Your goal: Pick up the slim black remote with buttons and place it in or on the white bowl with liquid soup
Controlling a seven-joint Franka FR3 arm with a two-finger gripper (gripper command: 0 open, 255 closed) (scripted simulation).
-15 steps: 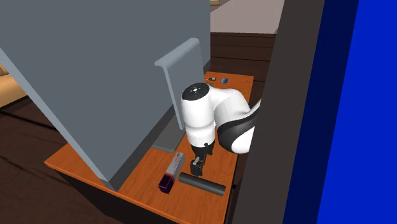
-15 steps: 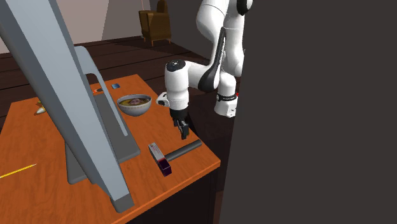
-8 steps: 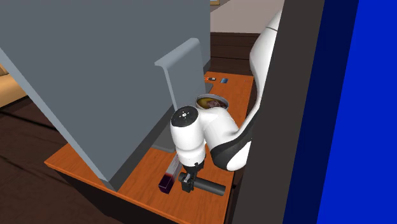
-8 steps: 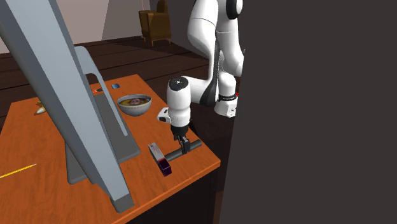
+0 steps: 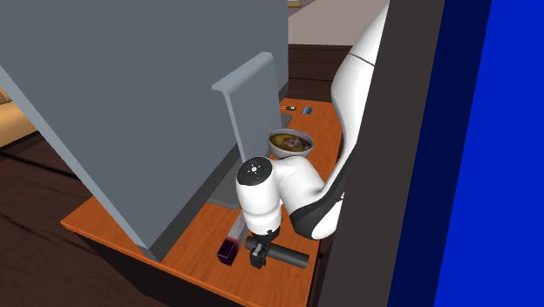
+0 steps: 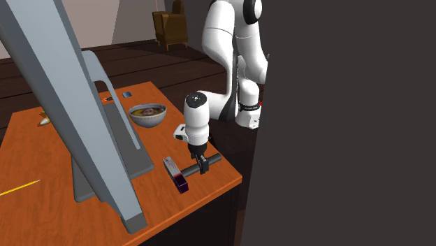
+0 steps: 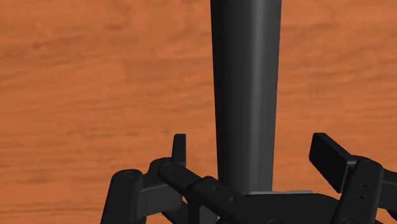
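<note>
The gripper [image 7: 249, 151] is lowered over the slim dark remote [image 7: 247, 76], in the lower centre of the shoulder view; the pincer is released, with one finger [image 7: 180, 147] on each side of the remote and a gap of orange wooden table [image 7: 95, 89] visible between each finger and the remote's edge; the remote is therefore straddled, not grasped.

The remote is laid flat on the table, close to the edge at the centre right of the second exterior view; a small box [image 6: 177, 176] with a dark purple end is seen just beside its lower left end.

The white bowl [image 6: 147, 122], with brownish contents, is placed up and to the left of the remote in that view, well apart from it; a large grey slanted structure [image 5: 131, 105] is set across the upper left of the shoulder view.
</note>
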